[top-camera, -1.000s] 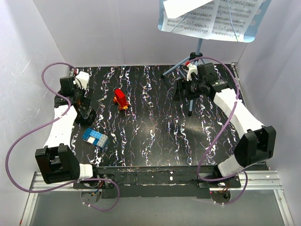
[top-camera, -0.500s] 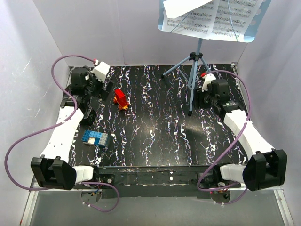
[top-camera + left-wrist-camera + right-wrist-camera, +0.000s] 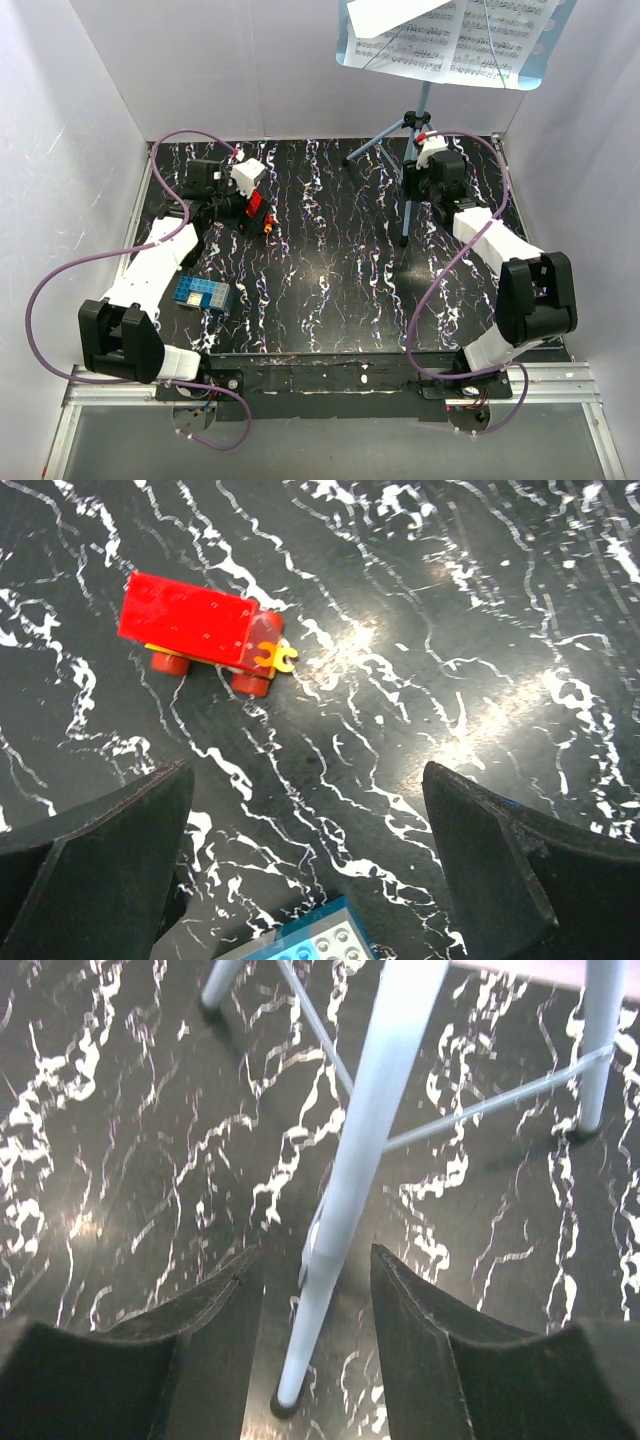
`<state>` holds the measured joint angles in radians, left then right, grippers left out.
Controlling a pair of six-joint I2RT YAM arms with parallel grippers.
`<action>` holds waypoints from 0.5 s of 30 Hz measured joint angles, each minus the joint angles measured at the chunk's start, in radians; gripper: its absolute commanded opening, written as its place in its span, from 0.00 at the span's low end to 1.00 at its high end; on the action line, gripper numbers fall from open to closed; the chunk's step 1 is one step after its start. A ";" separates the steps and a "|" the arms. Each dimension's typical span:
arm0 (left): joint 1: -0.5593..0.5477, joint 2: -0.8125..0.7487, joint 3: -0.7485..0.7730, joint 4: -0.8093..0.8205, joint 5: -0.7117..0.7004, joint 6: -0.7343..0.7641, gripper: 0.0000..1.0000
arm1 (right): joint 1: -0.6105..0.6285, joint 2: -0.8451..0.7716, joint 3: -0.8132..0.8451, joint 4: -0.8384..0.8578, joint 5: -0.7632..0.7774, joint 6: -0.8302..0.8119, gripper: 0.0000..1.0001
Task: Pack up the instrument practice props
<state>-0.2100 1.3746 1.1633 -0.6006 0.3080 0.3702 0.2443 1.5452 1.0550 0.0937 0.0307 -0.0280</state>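
Observation:
The light-blue music stand (image 3: 421, 108) stands at the back right of the table, its perforated desk plate (image 3: 352, 48) up high. White sheet-music pages (image 3: 470, 35) rest on the plate. My right gripper (image 3: 411, 188) is low by the tripod. In the right wrist view one light-blue leg (image 3: 352, 1175) runs between my open fingers (image 3: 210, 1310), with a gap on each side, and its black foot rests on the table. My left gripper (image 3: 243, 203) is open and empty at the back left, far from the stand.
A red toy car with yellow parts (image 3: 262, 216) sits just beside the left gripper and shows in the left wrist view (image 3: 195, 632). A blue studded brick (image 3: 203, 293) lies at front left, its corner below the left fingers (image 3: 305, 935). White walls enclose the black marbled table (image 3: 330, 290).
The left arm has swung right along the back, to the red toy car. The right gripper has moved back to the stand's tripod, now straddling a leg.

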 measured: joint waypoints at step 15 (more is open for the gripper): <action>-0.021 0.045 0.104 -0.028 0.123 0.015 0.98 | 0.006 0.114 0.093 0.074 0.077 0.121 0.18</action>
<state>-0.2314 1.4197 1.2671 -0.6285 0.4309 0.3855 0.2501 1.6592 1.1484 0.1673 0.1078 0.0933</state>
